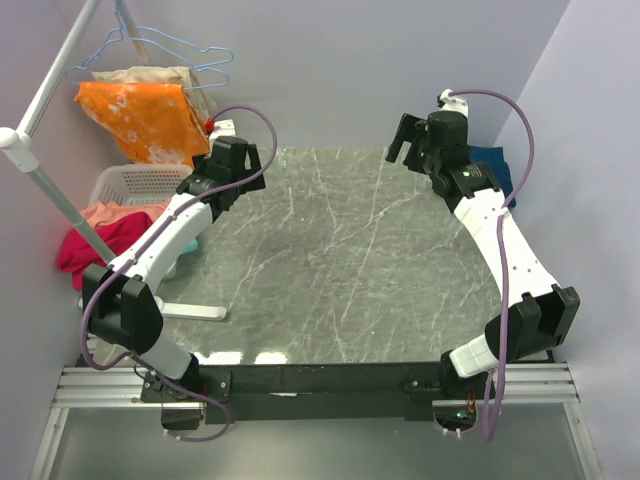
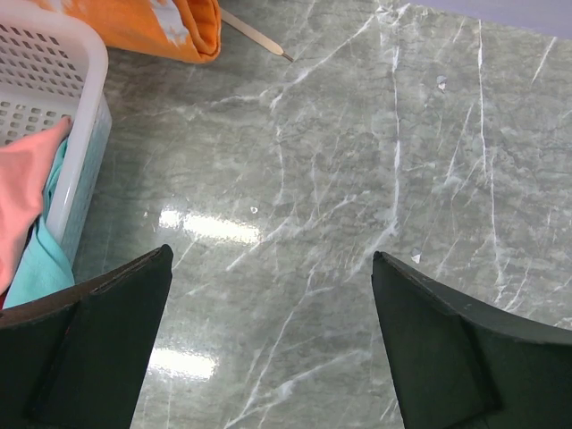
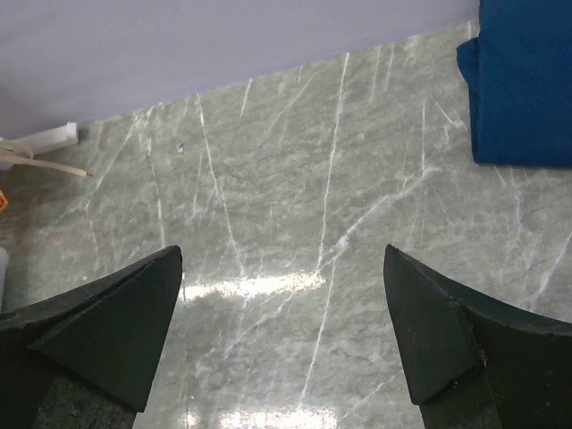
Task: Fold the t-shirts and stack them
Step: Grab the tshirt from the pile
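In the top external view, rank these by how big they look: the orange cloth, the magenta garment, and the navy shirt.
1. orange cloth
2. magenta garment
3. navy shirt, smallest as seen, though the right arm hides part of it.

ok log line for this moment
left end effector: open, empty | right end effector: open, empty | navy t-shirt: folded, far right | pink t-shirt: in basket

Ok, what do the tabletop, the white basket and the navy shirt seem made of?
Tabletop: polished grey-green marble or a marble-look laminate, white veins, glossy reflections. Basket: white moulded plastic, smooth rim, rows of holes. Navy shirt: soft matte fabric, probably cotton, with a rounded fold edge.
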{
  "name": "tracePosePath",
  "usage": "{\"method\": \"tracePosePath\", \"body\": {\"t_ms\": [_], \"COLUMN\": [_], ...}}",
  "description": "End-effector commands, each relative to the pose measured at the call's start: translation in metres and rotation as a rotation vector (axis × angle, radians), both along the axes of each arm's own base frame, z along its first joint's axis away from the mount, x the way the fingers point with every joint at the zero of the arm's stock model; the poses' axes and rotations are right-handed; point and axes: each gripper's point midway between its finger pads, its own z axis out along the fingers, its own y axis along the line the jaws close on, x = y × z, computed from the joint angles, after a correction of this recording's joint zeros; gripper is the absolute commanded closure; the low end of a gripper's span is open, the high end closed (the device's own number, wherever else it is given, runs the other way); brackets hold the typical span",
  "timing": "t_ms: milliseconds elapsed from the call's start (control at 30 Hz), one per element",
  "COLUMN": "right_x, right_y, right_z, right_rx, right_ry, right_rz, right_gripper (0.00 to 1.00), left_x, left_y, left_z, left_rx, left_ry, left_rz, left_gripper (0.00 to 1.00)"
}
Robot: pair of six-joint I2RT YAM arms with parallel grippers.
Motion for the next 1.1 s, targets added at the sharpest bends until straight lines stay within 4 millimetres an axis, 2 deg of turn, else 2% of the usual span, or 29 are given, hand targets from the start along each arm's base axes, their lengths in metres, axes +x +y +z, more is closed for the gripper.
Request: {"method": "tracePosePath", "body": {"t_ms": [0,67,233,367,400,433,500,533,600,633,667,767,900,1067], "right_x": [0.004,0.004,0.002,0.0,0.0,0.0,-0.001,-0.001,-0.001,-0.001,0.0,0.002,0.003,0.001], "right_y": [0.003,0.003,0.002,0.003,0.004,0.005,0.005,0.007,0.008,0.009,0.011,0.013,0.015,0.016], "right_z": [0.014,0.014,0.015,0.013,0.013,0.011,0.01,0.01,0.003,0.002,-0.002,-0.009,-0.017,-0.029], "right_rx": [0.037,0.043,0.044,0.054,0.055,0.057,0.061,0.068,0.07,0.074,0.076,0.075,0.073,0.071], "right_ry": [-0.031,-0.034,-0.037,-0.032,-0.03,-0.026,-0.022,-0.027,-0.013,-0.013,-0.003,0.017,0.036,0.057], "right_rz": [0.003,0.003,-0.001,0.001,0.002,0.009,0.01,0.016,0.022,0.025,0.033,0.036,0.045,0.053], "right_gripper": [0.0,0.0,0.0,0.0,0.0,0.0,0.0,0.0,0.0,0.0,0.0,0.0,0.0,0.0], "left_x": [-0.003,-0.005,-0.005,-0.005,-0.006,-0.006,-0.007,-0.013,-0.016,-0.027,-0.031,-0.043,-0.053,-0.05], "left_y": [0.002,0.008,0.002,0.015,0.02,0.025,0.042,0.049,0.066,0.075,0.086,0.114,0.145,0.181], "left_z": [0.025,0.024,0.016,0.019,0.017,0.017,0.015,0.008,0.005,-0.005,-0.007,-0.022,-0.041,-0.039], "left_rx": [-0.016,0.005,0.035,0.063,0.078,0.078,0.121,0.13,0.189,0.205,0.216,0.224,0.209,0.19], "left_ry": [-0.067,-0.049,-0.02,-0.014,0.007,0.007,0.012,0.043,0.055,0.101,0.112,0.182,0.233,0.235], "left_rz": [0.022,0.05,-0.014,0.069,0.096,0.143,0.254,0.307,0.418,0.477,0.534,0.669,0.762,0.808], "left_gripper": [0.01,0.0,0.01,0.01,0.02,0.13,0.24,0.3,0.29,0.28,0.25,0.25,0.27,0.27]}}
